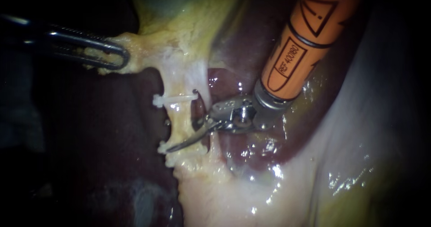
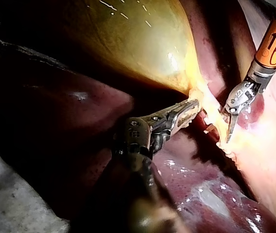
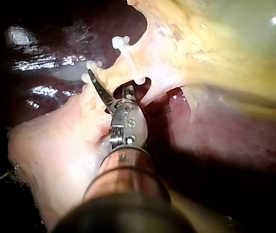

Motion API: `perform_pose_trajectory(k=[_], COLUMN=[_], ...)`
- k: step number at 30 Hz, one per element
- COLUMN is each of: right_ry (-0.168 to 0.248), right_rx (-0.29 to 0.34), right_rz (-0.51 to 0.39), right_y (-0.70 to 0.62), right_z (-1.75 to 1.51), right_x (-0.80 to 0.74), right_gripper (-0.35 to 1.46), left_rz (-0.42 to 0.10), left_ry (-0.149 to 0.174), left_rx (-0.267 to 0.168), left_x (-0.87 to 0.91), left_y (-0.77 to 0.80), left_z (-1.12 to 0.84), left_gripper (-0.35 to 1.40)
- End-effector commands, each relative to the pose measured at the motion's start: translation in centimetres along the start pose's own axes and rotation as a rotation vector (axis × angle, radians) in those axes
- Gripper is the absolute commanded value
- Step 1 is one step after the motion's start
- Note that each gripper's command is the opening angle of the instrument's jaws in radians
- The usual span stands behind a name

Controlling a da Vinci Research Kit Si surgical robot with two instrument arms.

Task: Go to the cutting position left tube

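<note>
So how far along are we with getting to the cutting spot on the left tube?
Nearly there. Done: left instrument grips the gallbladder; clips sit on the left tube. In hand: right instrument, blades open, appears to straddle the tube between the clips. Left: seemingly only fine settling; the tube is uncut.

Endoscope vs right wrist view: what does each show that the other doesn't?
Endoscope only: the left instrument, jaws shut on tissue beside the gallbladder.
Right wrist only: the right instrument seen from behind, along its own shaft, with the gap between its open jaws plain.
Both: the right instrument's open jaws at the clipped tube, white clips and liver.
</note>
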Motion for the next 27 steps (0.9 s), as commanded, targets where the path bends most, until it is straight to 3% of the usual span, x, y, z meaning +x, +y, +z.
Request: perform_pose_trajectory(k=[1, 7, 27], right_ry=[0.007, 0.038, 0.060], right_rx=[0.003, 0.014, 0.016], right_rz=[0.007, 0.029, 0.045], right_y=[-0.01, 0.00, 0.04], right_z=[-0.02, -0.08, 0.12], right_x=[0.02, 0.09, 0.14], right_gripper=[1.45, 1.45, 1.45], left_rz=[0.000, 0.000, 0.000], left_ry=[0.000, 0.000, 0.000], left_rx=[0.000, 0.000, 0.000], left_x=[0.00, 0.00, 0.01], left_y=[0.00, 0.00, 0.01], left_z=[0.00, 0.00, 0.00], left_gripper=[-0.35, -0.35, -0.35])
